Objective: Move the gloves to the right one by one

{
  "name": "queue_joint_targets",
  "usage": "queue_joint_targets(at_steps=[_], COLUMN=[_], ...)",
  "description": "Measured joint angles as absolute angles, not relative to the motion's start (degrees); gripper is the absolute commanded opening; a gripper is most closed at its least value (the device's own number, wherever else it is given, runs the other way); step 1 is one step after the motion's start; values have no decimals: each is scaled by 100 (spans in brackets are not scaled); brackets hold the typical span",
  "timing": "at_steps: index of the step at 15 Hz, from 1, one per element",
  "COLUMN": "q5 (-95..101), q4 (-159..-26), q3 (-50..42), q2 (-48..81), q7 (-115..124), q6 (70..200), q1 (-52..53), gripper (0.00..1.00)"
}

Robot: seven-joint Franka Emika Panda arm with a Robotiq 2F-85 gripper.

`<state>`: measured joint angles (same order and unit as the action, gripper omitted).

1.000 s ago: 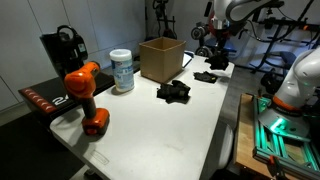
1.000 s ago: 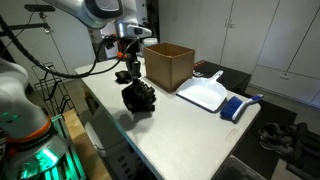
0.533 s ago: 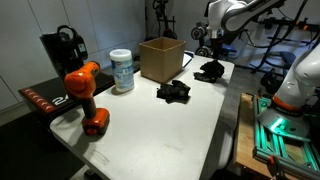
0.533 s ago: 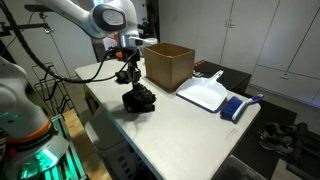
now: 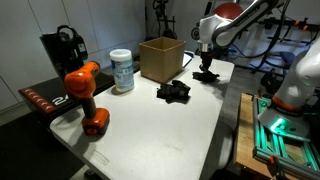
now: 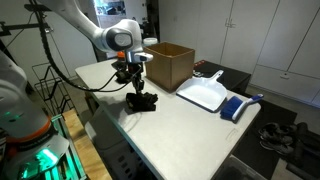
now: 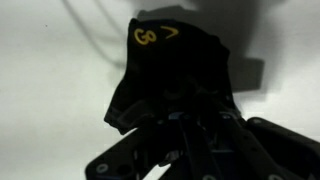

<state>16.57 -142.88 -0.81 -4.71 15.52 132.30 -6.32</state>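
Note:
My gripper [image 5: 207, 66] is opening to release a black glove [image 5: 208, 75] with a yellow logo low over the white table [image 5: 150, 130], at or just above the surface. In the wrist view the glove [image 7: 165, 60] hangs from the dark fingers [image 7: 190, 135] and fills the middle of the picture. A second black glove [image 5: 174, 91] lies crumpled near the middle of the table, apart from the one being released. In an exterior view the gripper [image 6: 134, 86] is right over that dark pile [image 6: 143, 103], and the two gloves are hard to tell apart there.
A cardboard box [image 5: 160, 57] stands behind the gloves. A wipes canister [image 5: 122, 70], an orange drill [image 5: 85, 97] and a black appliance [image 5: 60, 48] stand along one side. A white dustpan [image 6: 205, 95] and a blue brush [image 6: 237, 107] lie beside the box [image 6: 170, 65].
The gripper has come down with the glove in it and shifted slightly toward the table's middle. The other glove has not moved.

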Motion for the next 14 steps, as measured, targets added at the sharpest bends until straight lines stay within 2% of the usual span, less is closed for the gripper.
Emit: queue_joint_targets(at_steps=[5, 7, 14], q5=[618, 294, -1055], q4=[-14282, -14269, -14045], q3=[-76, -57, 107], q2=[-458, -571, -903], q7=[873, 571, -421], q6=[13957, 14011, 13886], q1=[-370, -236, 401], gripper=[87, 99, 100])
